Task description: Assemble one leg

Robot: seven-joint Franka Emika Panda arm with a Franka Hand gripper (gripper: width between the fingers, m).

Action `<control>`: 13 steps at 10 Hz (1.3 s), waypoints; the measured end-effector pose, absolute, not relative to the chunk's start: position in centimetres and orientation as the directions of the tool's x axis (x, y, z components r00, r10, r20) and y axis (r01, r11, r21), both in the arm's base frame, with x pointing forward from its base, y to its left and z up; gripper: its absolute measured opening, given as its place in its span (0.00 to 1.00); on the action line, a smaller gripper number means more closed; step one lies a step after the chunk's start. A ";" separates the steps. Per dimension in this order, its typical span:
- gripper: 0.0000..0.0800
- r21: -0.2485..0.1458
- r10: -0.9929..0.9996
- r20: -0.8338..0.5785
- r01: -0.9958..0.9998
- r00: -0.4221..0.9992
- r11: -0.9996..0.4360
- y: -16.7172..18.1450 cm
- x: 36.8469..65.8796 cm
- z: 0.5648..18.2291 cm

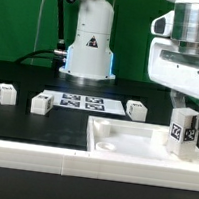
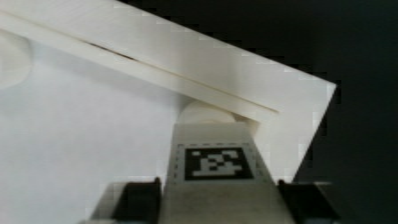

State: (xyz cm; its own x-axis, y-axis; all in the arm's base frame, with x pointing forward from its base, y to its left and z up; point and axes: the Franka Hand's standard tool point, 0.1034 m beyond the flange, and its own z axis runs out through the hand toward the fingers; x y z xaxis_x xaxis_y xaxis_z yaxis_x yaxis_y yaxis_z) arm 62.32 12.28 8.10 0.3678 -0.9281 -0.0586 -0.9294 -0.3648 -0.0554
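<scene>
Leg [image 1: 181, 132] upright between pincer [image 2: 217, 197] fingers

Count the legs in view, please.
5: three legs at the exterior view's left, one at the marker board's other side, one leg in the gripper over the panel. Others may be hidden.

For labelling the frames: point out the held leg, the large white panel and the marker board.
held leg [image 2: 217, 160], wrist view, on its marker tag.
large white panel [image 1: 140, 145], exterior view, on its bare top face.
marker board [image 1: 90, 103], exterior view, at its middle.
</scene>
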 end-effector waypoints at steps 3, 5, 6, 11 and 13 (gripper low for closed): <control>0.74 -0.080 -0.843 -0.035 -0.842 0.537 -0.534 11.9 62.6 8.1; 0.81 -0.086 -0.715 -0.018 -0.714 0.699 -0.695 11.9 62.7 8.2; 0.81 -0.089 -0.623 -0.006 -0.621 0.782 -0.779 11.8 62.7 8.2; 0.81 -0.068 -0.195 0.034 -0.192 0.980 -0.979 12.0 62.7 8.1; 0.81 -0.046 -0.056 0.046 -0.054 0.997 -0.997 12.0 62.7 8.1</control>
State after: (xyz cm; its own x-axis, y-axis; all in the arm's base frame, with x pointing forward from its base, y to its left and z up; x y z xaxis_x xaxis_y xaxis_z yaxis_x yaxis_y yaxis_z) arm 62.67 11.99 8.11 0.9974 -0.0565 0.0456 -0.0543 -0.9975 -0.0462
